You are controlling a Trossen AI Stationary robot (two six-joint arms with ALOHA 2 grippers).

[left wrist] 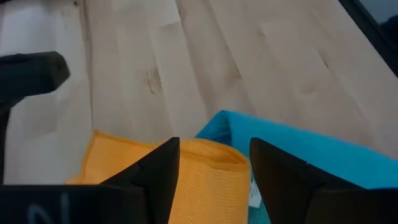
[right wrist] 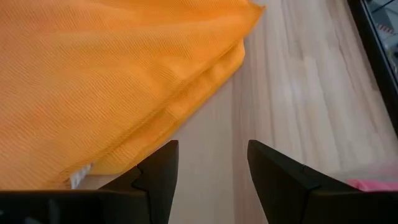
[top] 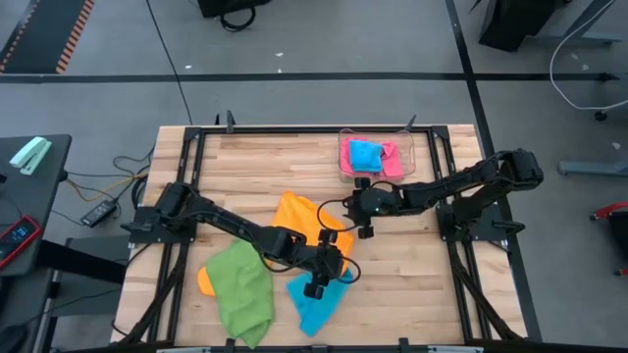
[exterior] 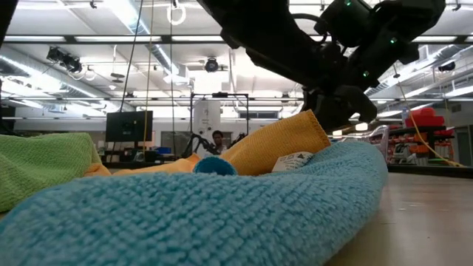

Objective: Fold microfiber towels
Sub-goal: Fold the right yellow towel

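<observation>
Grippers point(top: 316, 285) point(top: 364, 226) agape — white tag (unreadable) on orange towel point(right wrist: 93, 81).

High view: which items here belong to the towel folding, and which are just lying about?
Job:
orange towel
green towel
blue towel
blue and pink towels in the clear tray

Lying about:
mint-green item on the side table
cables at the table's left edge

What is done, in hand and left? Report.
Done: blue towel and pink towel lie in the tray. In hand: both end effectors, left and right, open at the orange towel. Left: the green and second blue lie loose.
</observation>
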